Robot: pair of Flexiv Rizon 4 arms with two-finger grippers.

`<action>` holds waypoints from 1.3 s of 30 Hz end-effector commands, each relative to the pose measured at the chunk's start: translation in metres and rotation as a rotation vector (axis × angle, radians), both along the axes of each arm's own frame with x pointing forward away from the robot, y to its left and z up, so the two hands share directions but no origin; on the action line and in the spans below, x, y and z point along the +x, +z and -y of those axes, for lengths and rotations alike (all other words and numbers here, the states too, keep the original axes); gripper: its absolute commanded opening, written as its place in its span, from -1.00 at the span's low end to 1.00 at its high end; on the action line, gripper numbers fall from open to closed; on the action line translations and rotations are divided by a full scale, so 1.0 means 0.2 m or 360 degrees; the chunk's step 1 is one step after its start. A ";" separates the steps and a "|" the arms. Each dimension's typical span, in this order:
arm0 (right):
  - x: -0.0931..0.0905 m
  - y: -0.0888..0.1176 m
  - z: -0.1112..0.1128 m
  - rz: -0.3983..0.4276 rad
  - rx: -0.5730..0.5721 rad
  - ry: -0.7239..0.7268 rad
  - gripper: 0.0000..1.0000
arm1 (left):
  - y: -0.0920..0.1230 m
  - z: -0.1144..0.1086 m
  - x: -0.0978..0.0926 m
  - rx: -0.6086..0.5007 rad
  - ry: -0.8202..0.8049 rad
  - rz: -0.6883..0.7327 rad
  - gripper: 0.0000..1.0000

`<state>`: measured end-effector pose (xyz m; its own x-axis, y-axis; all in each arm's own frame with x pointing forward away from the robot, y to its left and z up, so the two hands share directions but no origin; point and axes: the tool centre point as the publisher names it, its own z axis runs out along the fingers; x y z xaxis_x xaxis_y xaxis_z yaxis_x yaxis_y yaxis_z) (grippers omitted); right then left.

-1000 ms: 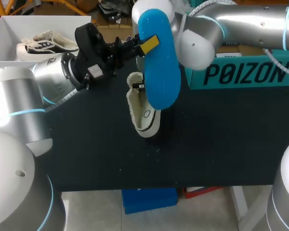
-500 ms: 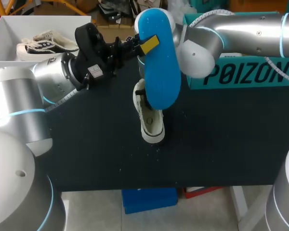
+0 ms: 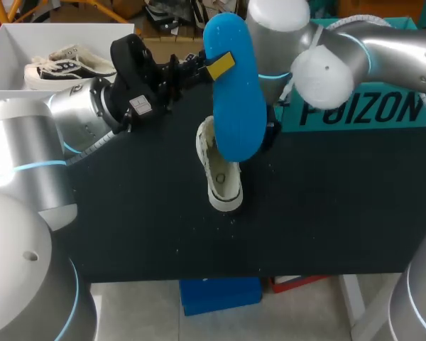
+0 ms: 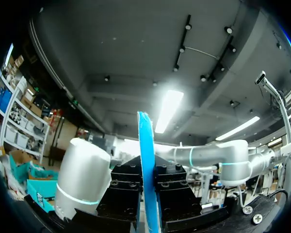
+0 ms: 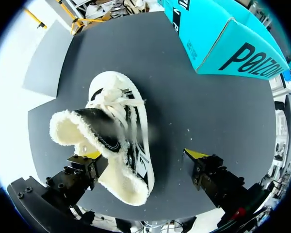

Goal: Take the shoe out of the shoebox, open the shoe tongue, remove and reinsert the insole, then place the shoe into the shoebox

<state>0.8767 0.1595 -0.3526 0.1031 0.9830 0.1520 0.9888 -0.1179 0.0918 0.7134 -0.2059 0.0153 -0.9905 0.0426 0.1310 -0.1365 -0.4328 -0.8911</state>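
My left gripper (image 3: pixel 214 65) is shut on a blue insole (image 3: pixel 234 92) and holds it upright above the table. In the left wrist view the insole (image 4: pixel 146 160) stands edge-on between the black fingers (image 4: pixel 123 187). Below it, a white fleece-lined shoe (image 3: pixel 220 170) with black trim lies on the black table. In the right wrist view my right gripper (image 5: pixel 143 155) stands wide open over the shoe (image 5: pixel 114 131), one yellow tip close beside its fleece collar and the other well apart. In the head view the insole hides most of that gripper.
The teal shoebox (image 3: pixel 369 110) stands at the back right, beyond my right gripper (image 5: pixel 223 39). A white bin (image 3: pixel 14 42) at the back left holds another shoe (image 3: pixel 64 64). The black table top (image 3: pixel 142 213) runs on towards the front edge.
My right gripper has opened and let go of the shoe, which now lies on the table, turned more upright. The right arm has moved slightly sideways. The left arm has not moved.
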 end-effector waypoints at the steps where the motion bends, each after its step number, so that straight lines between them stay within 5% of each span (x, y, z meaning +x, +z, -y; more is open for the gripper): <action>1: -0.04 0.07 0.11 0.0078 0.0554 0.0102 1.00 | 0.00 0.01 0.00 -0.0001 0.0005 0.0002 -1.00; 5: -0.05 0.17 0.10 0.0138 0.0851 0.0294 1.00 | 0.00 0.01 0.00 -0.0001 0.0005 0.0002 -1.00; 21: -0.05 0.17 0.10 0.0138 0.0851 0.0294 1.00 | 0.00 0.01 0.00 -0.0001 0.0005 0.0002 -1.00; 23: -0.07 0.17 0.14 0.0136 0.1022 0.0223 1.00 | 0.00 0.01 0.00 -0.0001 0.0005 0.0002 -1.00; 26: -0.05 0.18 0.19 0.0155 0.1147 0.0156 1.00 | -0.02 0.07 -0.03 -0.0025 -0.0142 0.0375 -1.00; 33: 0.03 0.29 0.28 0.0235 0.1425 0.0082 1.00 | -0.16 0.07 -0.07 -0.0040 -0.0246 0.0799 -1.00; 39: 0.07 0.35 0.30 0.0305 0.1541 0.0070 1.00 | -0.23 0.06 -0.07 -0.0061 -0.0228 0.0733 -1.00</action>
